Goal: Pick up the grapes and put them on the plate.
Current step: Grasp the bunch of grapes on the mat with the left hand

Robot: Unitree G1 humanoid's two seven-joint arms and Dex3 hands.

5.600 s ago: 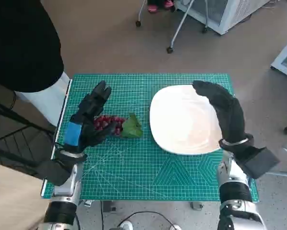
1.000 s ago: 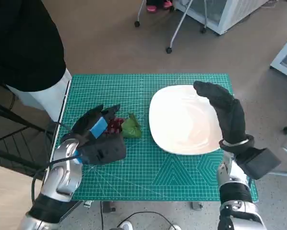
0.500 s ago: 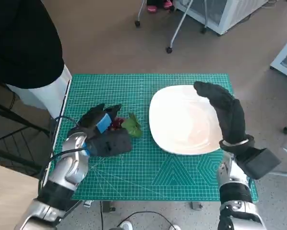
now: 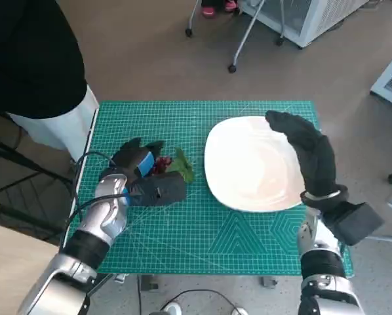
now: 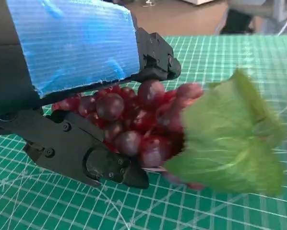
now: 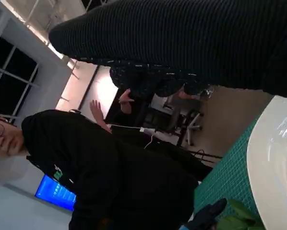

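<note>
A green cutting mat (image 4: 202, 230) covers the small table, with brown floor around it and a person in black at the table's far left corner. One bunch of red grapes (image 4: 159, 165) lies on the mat inside the left hand (image 4: 142, 177), its single green leaf (image 4: 181, 165) sticking out past the fingertips toward the plate (image 4: 248, 164). The bunch's long axis runs across the table, berries in the hand, leaf end pointing at the plate. The left hand's fingers are curled around the berries from both sides; the left wrist view shows them touching the fruit, black fingers (image 5: 86, 153) under and beside the bunch (image 5: 134, 120) and the leaf (image 5: 225, 134) free, which the head view only hints at. Whether the bunch is off the mat I cannot tell. One white plate sits just beyond the leaf. The gloved right hand (image 4: 307, 154) rests over the plate's far right edge, fingers together and bent, holding nothing. The right wrist view adds the person (image 6: 105, 177) and the plate's rim (image 6: 273, 158).
</note>
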